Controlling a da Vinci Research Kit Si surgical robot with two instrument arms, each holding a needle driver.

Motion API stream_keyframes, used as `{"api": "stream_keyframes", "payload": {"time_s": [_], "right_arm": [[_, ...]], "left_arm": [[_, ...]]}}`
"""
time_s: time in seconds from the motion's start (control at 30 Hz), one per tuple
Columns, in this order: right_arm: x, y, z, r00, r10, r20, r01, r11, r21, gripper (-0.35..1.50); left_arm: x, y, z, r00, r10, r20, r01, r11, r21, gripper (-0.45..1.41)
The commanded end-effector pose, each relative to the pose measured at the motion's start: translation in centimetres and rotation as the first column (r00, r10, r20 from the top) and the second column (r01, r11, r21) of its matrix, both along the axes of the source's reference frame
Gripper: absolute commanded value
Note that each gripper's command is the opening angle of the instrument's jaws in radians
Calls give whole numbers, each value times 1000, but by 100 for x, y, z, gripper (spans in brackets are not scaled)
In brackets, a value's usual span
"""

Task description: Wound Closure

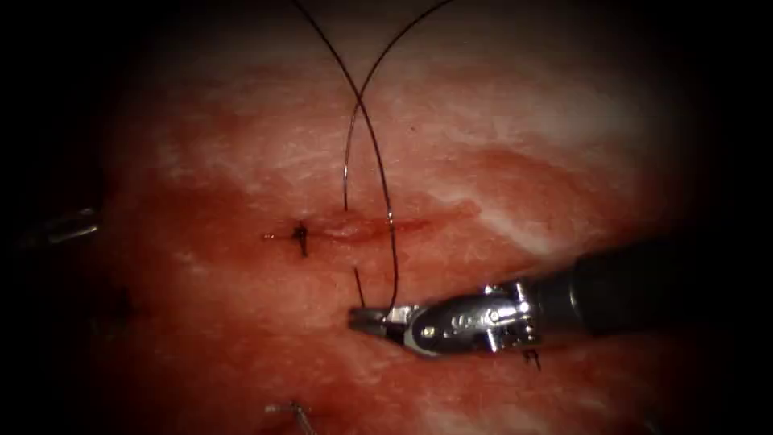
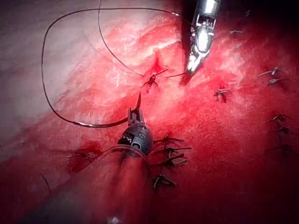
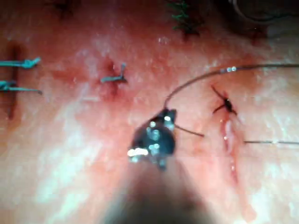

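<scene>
Right hand (image 1: 366, 320) clamps thread (image 1: 378, 161) below cut (image 1: 366, 228).

knot (image 1: 300, 234) left on cut (image 1: 366, 228), thread (image 1: 378, 173) crossing

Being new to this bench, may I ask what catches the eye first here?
The right tool, below the cut, has its jaws shut on the thread, which rises in a crossed loop. A dark knot sits near the cut's left end; the left tool lies far left. Whether a needle is held, I cannot tell.
</scene>
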State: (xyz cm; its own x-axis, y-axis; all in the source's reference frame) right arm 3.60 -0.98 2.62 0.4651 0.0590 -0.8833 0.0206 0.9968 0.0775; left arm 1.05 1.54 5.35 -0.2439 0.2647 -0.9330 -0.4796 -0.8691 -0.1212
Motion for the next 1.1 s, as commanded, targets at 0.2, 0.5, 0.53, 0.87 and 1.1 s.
{"api": "stream_keyframes", "payload": {"time_s": [0.2, 0.5, 0.53, 0.87, 1.1], "right_arm": [[1, -51, -67, 999, -39, -30, 39, 999, -1, -35], [4, -83, -124, 997, -70, -39, 70, 998, -5, -35], [6, -84, -128, 996, -77, -42, 76, 997, -16, -35], [-2, -46, -98, 999, 41, -2, -41, 994, -98, 120], [-21, 1, -33, 994, 104, 23, -101, 990, -96, 121]], "left_arm": [[-5, -9, 11, 1000, -3, 5, 3, 1000, 4, -45], [-5, -9, 10, 1000, -4, 4, 4, 1000, 4, -45], [-5, -9, 10, 1000, -4, 4, 4, 1000, 4, -45], [-4, -9, 11, 1000, -4, 7, 4, 1000, 9, -45], [-2, -9, 12, 1000, -3, 8, 3, 1000, 9, -45]]}}
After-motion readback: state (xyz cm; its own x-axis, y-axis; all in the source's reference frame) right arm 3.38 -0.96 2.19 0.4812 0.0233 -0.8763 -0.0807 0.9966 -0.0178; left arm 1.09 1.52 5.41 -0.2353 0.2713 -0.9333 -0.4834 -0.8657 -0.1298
